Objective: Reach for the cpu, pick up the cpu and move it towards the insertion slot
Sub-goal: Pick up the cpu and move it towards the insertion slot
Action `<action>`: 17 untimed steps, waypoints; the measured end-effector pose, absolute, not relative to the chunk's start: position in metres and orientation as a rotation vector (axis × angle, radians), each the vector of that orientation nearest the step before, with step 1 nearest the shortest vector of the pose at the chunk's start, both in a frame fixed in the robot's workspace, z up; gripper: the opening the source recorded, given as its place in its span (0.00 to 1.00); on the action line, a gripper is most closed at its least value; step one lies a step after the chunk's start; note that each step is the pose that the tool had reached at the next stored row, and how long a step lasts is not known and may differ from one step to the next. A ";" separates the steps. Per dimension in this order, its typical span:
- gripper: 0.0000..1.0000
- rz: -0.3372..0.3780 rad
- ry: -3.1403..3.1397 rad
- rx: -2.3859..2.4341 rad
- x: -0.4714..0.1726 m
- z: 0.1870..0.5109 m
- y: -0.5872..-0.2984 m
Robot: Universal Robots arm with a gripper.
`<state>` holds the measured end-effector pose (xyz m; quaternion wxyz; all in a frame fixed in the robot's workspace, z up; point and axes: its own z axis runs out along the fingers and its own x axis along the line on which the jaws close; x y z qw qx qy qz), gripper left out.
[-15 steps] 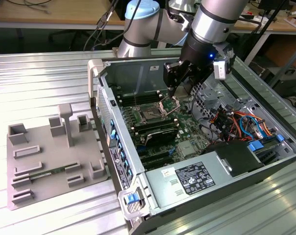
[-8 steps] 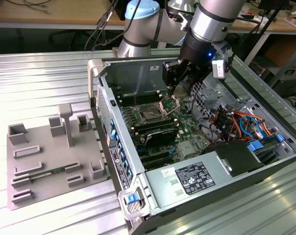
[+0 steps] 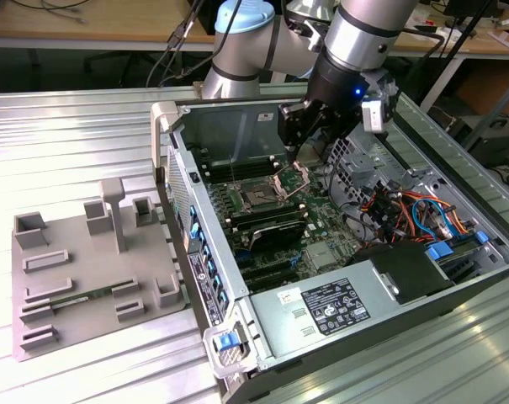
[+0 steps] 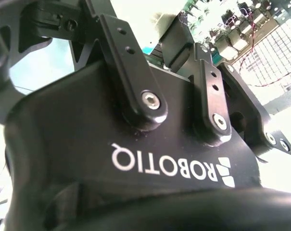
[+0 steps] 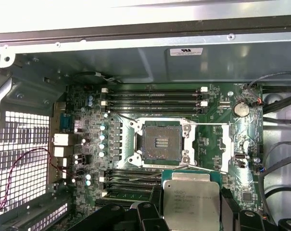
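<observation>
The tool [image 5: 191,211] is gripping the cpu [image 5: 191,202] by its opposite edges, holding it just short of the open insertion slot [image 5: 159,143]; this thin, stiff, light chip probably wants gentle edge-only handling, its underside being fragile.

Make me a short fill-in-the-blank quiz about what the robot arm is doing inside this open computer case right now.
1. The hand is shut on the ____, as the first wrist view shows.
2. The insertion slot is ____, with no chip seated in it.
3. In the exterior view, the grey tray lies on the exterior view's ____ of the computer case.
4. The cpu has a ____ metal top.

Missing words: cpu; empty; left; silvery
</observation>
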<state>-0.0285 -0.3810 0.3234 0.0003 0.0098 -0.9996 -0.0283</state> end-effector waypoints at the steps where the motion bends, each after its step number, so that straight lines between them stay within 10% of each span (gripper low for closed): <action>1: 0.55 -0.089 -3.139 0.031 -0.028 0.323 -0.381; 17: 0.55 -0.089 -3.139 0.031 -0.028 0.321 -0.372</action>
